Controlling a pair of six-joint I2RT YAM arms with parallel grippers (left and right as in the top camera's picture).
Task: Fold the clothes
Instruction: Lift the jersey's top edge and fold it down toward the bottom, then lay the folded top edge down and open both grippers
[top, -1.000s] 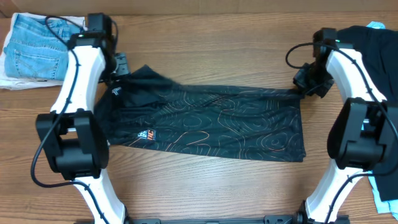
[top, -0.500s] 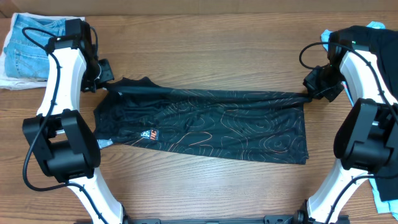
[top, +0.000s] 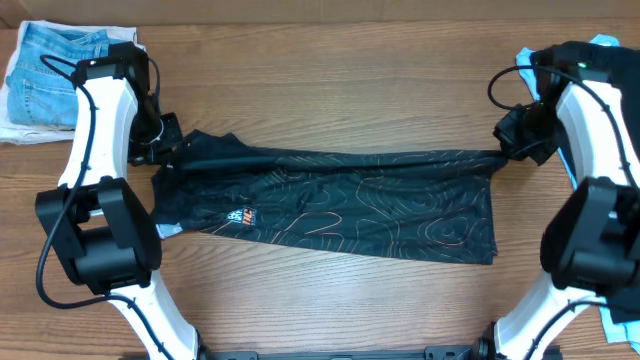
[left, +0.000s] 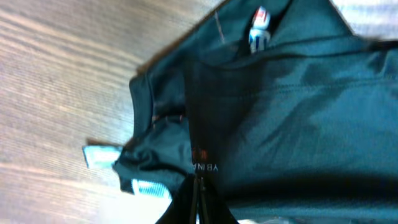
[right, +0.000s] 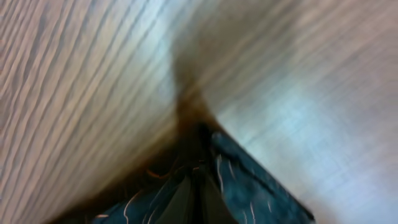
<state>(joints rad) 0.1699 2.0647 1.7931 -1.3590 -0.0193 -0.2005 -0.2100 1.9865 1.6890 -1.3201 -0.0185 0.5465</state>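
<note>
The black sports shirt (top: 330, 200) with thin orange contour lines lies stretched across the middle of the table, folded lengthwise. My left gripper (top: 172, 150) is shut on its left end by the collar; the left wrist view shows the fabric (left: 280, 106) bunched at my closed fingers (left: 198, 186). My right gripper (top: 505, 152) is shut on the shirt's top right corner, pulling it taut. The right wrist view shows the patterned cloth (right: 249, 186) pinched between the fingers (right: 196, 180) above the wood.
Folded light-blue jeans (top: 50, 70) on a white cloth sit at the far left corner. Dark and light-blue garments (top: 610, 60) lie at the far right. A white tag (left: 102, 155) of the shirt shows in the left wrist view.
Both grippers kept their hold; the right rose a little and the left moved toward me, drawing the shirt's top edge down and taut. The raised left fold has flattened.
</note>
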